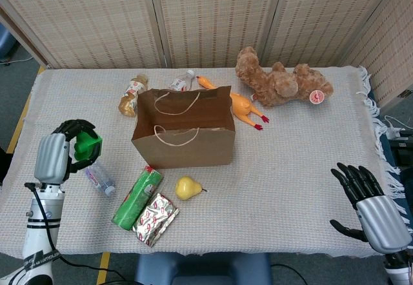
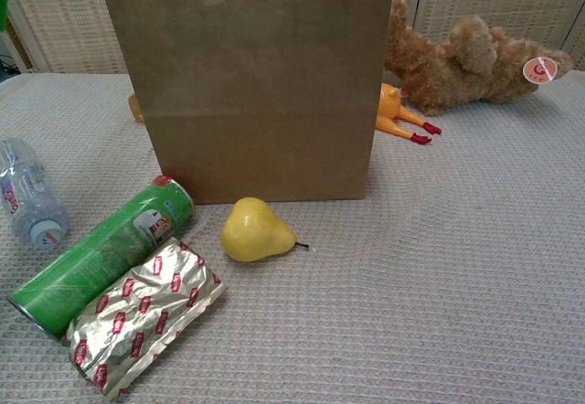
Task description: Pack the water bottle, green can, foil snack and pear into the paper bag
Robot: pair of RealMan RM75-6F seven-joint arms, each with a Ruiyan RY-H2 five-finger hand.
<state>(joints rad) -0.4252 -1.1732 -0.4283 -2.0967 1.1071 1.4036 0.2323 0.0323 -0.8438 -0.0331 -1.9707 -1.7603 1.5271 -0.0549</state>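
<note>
The left hand (image 1: 63,156) hangs above the left edge of the table (image 1: 310,169), its fingers curled in; they grip something green. The water bottle (image 1: 98,176) lies on the cloth just at its four o'clock, partly hidden beneath it, long axis running from ten o'clock to four o'clock, cap toward four. The right hand (image 1: 371,207) rests far off at the table's right edge, fingers spread and holding nothing, so the left hand is plainly the nearer one. The open paper bag (image 1: 184,130) stands at two o'clock from the bottle. The green can (image 1: 137,197), foil snack (image 1: 155,218) and pear (image 1: 187,187) lie outside the bag, at its six o'clock.
</note>
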